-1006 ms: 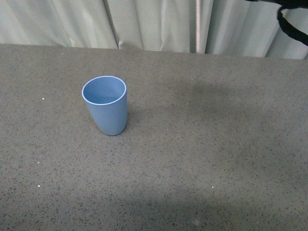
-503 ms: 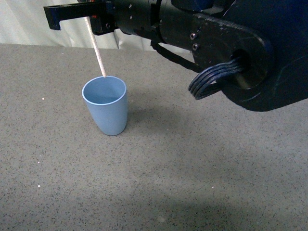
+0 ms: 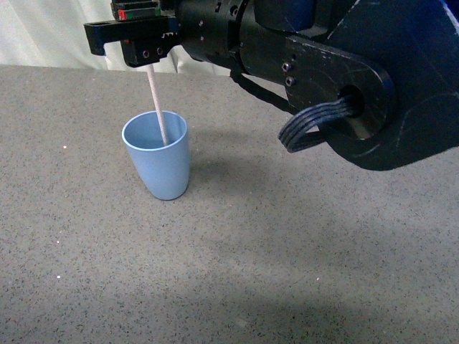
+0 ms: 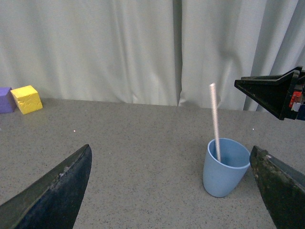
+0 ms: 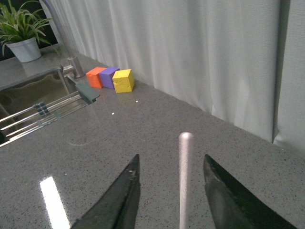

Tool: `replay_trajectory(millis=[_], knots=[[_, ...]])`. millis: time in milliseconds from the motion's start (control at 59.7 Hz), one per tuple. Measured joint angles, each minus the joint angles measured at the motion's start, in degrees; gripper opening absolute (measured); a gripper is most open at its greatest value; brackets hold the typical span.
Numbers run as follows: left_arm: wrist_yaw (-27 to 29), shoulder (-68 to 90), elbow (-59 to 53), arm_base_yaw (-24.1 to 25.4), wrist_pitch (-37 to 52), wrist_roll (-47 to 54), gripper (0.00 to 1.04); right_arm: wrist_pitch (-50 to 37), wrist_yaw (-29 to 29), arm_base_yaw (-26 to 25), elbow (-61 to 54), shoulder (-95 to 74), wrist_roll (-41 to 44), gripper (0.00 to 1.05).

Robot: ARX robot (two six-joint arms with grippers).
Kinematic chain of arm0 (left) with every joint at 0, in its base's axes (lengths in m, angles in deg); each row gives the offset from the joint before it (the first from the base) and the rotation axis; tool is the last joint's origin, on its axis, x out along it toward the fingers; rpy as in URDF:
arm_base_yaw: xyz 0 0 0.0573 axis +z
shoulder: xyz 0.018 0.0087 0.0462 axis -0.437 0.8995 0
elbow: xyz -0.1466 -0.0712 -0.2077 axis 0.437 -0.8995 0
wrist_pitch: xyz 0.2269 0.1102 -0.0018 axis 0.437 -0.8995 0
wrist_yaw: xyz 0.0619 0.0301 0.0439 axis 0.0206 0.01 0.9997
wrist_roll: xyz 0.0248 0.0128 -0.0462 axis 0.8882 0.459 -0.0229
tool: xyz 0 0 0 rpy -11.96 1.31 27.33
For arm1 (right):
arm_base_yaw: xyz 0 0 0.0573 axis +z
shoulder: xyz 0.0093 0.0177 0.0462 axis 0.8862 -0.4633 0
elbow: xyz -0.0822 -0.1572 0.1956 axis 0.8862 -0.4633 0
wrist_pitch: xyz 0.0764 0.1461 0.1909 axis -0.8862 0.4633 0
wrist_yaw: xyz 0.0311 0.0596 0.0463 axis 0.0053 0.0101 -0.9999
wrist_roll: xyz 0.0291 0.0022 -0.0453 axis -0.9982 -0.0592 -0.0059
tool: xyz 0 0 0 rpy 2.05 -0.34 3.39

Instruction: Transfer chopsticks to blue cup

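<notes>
Grey speckled counter [image 3: 287, 272] before pale curtains [image 3: 43, 36] carries the cup [image 3: 161, 172]. The stick [image 3: 158, 107] stands in it, its foot inside and its top leaning up between the jaws of the right gripper [image 5: 171, 157], a pose that suits a feed from straight above so the cup catches it. Those jaws are spread with a gap on either side of the stick, so they seem to touch nothing and the cup alone props it, while the left gripper [image 4: 170, 149] hangs wide apart and empty, cup and stick well ahead of its jaws.
</notes>
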Motion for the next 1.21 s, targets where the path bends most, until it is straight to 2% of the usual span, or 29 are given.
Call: replay_trajectory(millis=[268,302,335,369,402,469,587,804,1207], knots=[[0.0,0.0,0.0,0.0,0.0,0.0,0.98,-0.3,10.3,-2.6,-8.0,6.6,0.7,0.97],[0.0,0.0,0.0,0.0,0.0,0.0,0.98,-0.3,11.0,-2.8,-8.2,7.1,0.8,0.97],[0.0,0.0,0.0,0.0,0.0,0.0,0.98,-1.7,16.6,-2.6,-8.8,7.6,1.9,0.92],[-0.1,0.0,0.0,0.0,0.0,0.0,0.98,-5.0,28.0,-2.6,-11.2,8.9,3.5,0.85],[-0.1,0.0,0.0,0.0,0.0,0.0,0.98,-7.2,36.0,-3.0,-14.7,11.0,4.7,0.77],[0.0,0.0,0.0,0.0,0.0,0.0,0.98,-9.6,42.4,-5.0,-21.5,15.6,5.8,0.65],[0.0,0.0,0.0,0.0,0.0,0.0,0.98,-11.8,39.3,-10.5,-33.3,25.4,6.7,0.39],[0.0,0.0,0.0,0.0,0.0,0.0,0.98,-11.4,32.9,-16.9,-45.9,37.0,7.1,0.0],[0.0,0.0,0.0,0.0,0.0,0.0,0.98,-2.6,25.2,-24.7,-56.7,56.5,7.1,0.01]])
